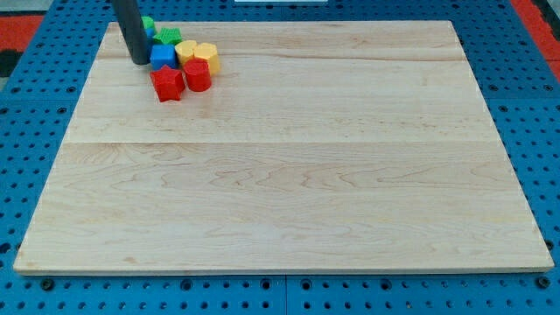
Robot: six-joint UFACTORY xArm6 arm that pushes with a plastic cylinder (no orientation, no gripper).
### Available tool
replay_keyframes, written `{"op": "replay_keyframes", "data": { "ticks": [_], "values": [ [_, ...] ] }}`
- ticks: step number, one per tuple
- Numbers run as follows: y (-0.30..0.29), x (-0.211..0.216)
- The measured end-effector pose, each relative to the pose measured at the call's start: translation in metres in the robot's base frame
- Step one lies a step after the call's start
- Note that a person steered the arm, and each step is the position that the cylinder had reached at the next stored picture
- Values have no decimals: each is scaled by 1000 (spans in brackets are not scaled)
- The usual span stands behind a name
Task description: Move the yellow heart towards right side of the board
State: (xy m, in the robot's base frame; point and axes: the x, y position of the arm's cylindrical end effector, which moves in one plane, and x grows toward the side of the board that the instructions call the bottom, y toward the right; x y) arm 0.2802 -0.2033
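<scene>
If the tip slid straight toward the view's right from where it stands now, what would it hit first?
Most likely the blue block, which sits just right of my tip, close or touching. Behind it lie the yellow blocks. The red blocks lie a little lower, probably off that line, though depth is unclear.

My tip (pixel 139 61) upright; at view's top-left

Only the robot's rod shows: a straight, smooth, dark cylinder, nearly black, of even thickness along its visible length. Its tip (pixel 139 61) ends bluntly and flat. No cables, screws or markings can be made out.
</scene>
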Motion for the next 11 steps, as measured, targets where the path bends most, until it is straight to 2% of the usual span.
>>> {"op": "replay_keyframes", "data": {
  "ticks": [2, 4, 5, 8, 11],
  "values": [
    [51, 0],
    [45, -18],
    [54, -46],
    [200, -39],
    [217, -39]
  ]
}}
